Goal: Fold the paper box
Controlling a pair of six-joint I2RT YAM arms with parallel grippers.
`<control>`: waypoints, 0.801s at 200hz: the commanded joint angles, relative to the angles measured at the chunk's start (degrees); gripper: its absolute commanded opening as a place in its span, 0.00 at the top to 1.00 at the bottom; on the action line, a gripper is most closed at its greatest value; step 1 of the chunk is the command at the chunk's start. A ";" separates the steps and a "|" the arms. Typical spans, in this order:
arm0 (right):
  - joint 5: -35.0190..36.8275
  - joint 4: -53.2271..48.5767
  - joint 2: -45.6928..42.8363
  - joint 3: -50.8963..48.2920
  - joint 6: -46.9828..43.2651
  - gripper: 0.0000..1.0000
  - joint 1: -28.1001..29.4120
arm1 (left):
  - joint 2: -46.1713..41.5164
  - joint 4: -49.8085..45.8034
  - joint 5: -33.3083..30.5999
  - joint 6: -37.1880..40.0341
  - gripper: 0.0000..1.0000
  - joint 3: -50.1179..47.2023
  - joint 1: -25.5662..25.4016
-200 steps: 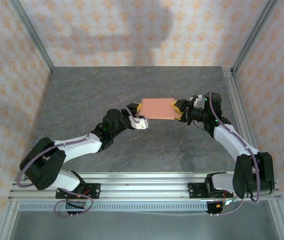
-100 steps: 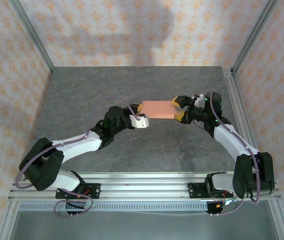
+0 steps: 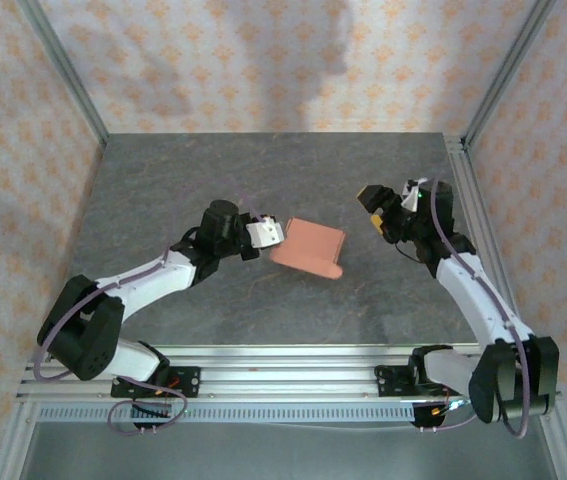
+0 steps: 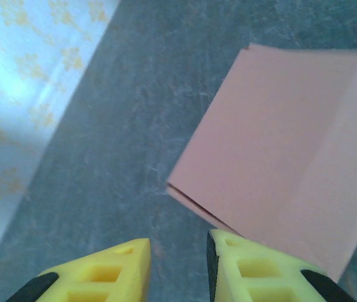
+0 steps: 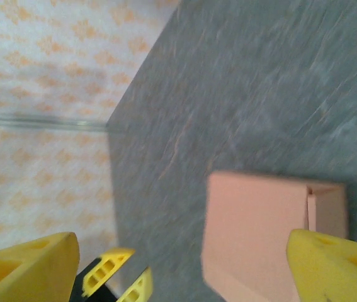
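Observation:
The paper box (image 3: 308, 247) is a flat salmon-orange folded piece lying loose on the grey table, with neither gripper touching it. My left gripper (image 3: 268, 233) sits just left of its left edge. In the left wrist view the yellow fingers (image 4: 254, 270) stand a narrow gap apart with bare table between them, and the paper box (image 4: 279, 151) lies ahead and to the right. My right gripper (image 3: 375, 208) hangs off the box's far right, its jaws wide apart. In the right wrist view the paper box (image 5: 260, 245) lies between and beyond the spread fingers (image 5: 335, 264).
The table (image 3: 263, 170) is dark grey stone pattern, fenced by metal posts and patterned walls at the back and sides. An aluminium rail (image 3: 293, 375) runs along the near edge by the arm bases. The left gripper's yellow fingers (image 5: 118, 277) show in the right wrist view.
Both grippers held the box up between them; now it lies on the table nearer me. The right gripper opened wide and drew back to the right; the left pulled back left.

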 commanded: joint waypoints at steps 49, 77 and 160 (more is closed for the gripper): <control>11.10 -1.68 1.54 -1.87 -12.47 0.16 -0.29 | 4.94 -3.61 6.05 -11.07 0.56 5.22 3.20; 6.69 -1.01 5.66 -2.68 -13.03 0.17 -0.29 | 8.89 -6.79 3.91 -25.55 0.42 10.53 3.64; -0.87 11.64 14.12 -9.28 -6.09 0.17 3.58 | 17.66 -12.18 3.48 -65.03 0.25 17.38 3.76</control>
